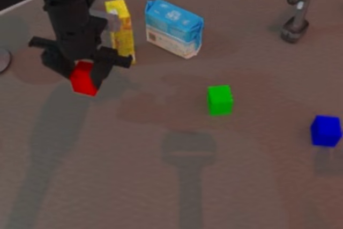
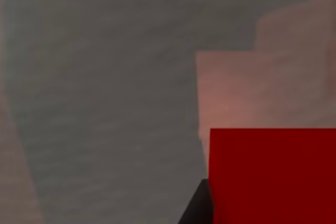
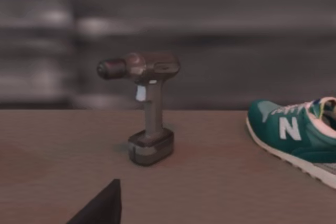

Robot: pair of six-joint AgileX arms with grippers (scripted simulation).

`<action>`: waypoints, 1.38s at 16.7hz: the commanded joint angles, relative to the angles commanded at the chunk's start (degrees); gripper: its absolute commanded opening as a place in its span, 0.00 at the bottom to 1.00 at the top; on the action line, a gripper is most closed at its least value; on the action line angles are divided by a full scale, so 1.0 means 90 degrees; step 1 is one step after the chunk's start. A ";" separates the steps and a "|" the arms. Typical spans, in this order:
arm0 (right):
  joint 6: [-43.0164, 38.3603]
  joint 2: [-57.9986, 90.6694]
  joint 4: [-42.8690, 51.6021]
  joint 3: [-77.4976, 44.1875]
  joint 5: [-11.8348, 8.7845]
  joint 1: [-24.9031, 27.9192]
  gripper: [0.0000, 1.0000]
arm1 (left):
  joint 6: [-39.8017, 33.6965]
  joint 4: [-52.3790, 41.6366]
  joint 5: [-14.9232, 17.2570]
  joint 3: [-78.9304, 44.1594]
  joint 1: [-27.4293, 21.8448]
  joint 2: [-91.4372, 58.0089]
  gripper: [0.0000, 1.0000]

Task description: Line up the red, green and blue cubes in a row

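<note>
At the top view's left, my left arm reaches down over the tabletop [image 1: 161, 186] with its pincer [image 1: 81, 73] set astride the red cube [image 1: 83, 81]. A dark finger stands on each side of the cube, and the left wrist view shows the red face filling the near corner with a dark finger [image 2: 197, 208] tight against its edge, so I judge the pincer pinching the red cube. Whether the cube rests on the tabletop or is just clear of it I cannot tell. The grip makes sense, since this cube lies farthest from the other two and has to travel toward them.

Just beside the arm stands the tall yellow carton [image 1: 121, 28], close enough that the arm must mind it, and next to that the wide light-blue carton [image 1: 172, 28]; both sit behind the working area.

Near the middle lies the green cube [image 1: 220, 100], apart from everything, a natural anchor for the row. Far right, near the edge, sits the blue cube [image 1: 326, 130], well apart from the green one.

At the back right stands a drill [image 1: 296, 17]. The right wrist view shows that drill and a green sneaker [image 3: 299, 137]; my right arm is parked out of the top view, and its pincer's state I cannot tell.
</note>
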State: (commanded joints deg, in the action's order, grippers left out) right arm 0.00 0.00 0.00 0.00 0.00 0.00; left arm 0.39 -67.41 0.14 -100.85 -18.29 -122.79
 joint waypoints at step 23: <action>0.0000 0.0000 0.0000 0.0000 0.0000 0.0000 1.00 | -0.4130 0.2087 -0.0128 0.3148 -0.2083 0.1171 0.00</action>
State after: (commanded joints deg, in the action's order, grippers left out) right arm 0.00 0.00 0.00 0.00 0.00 0.00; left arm -36.77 -48.63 -1.01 -72.52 -37.03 -112.25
